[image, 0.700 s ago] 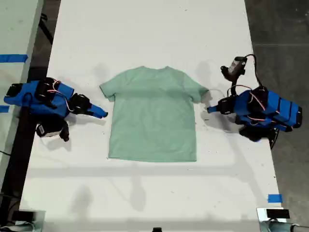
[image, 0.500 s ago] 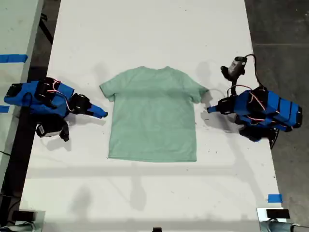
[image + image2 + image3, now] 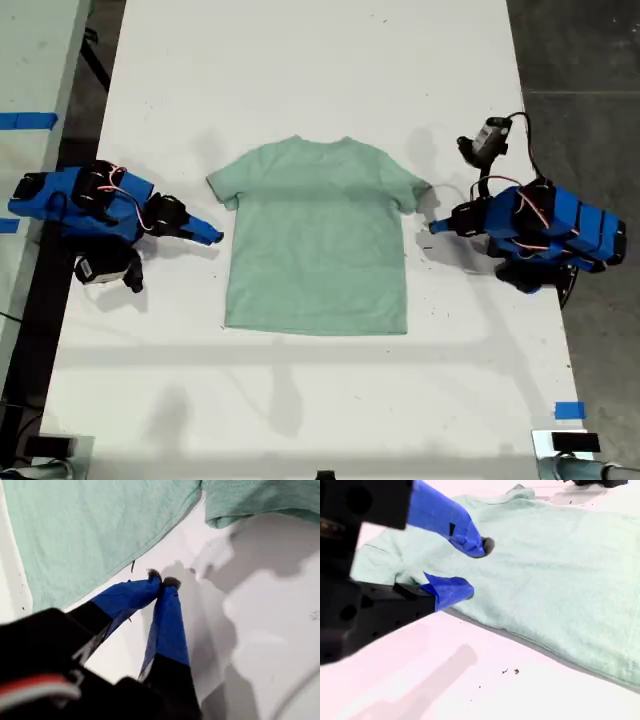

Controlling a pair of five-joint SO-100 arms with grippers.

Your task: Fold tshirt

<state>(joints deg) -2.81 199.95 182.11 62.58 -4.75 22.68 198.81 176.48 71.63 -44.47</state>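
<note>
Tshirt [image 3: 317,236] lay flat and unfolded mid-counter [image 3: 300,60], between the arms. My first gripper [image 3: 163,582] sat beside a sleeve, fingers together, empty. My second gripper [image 3: 470,567] had fingers apart, empty. Pre-grasp step; next probably needs sleeve or hem pinches.

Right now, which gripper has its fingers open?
My second gripper, at the exterior view's left: fingers apart. My first gripper has fingers touching, beside the tshirt.
</note>
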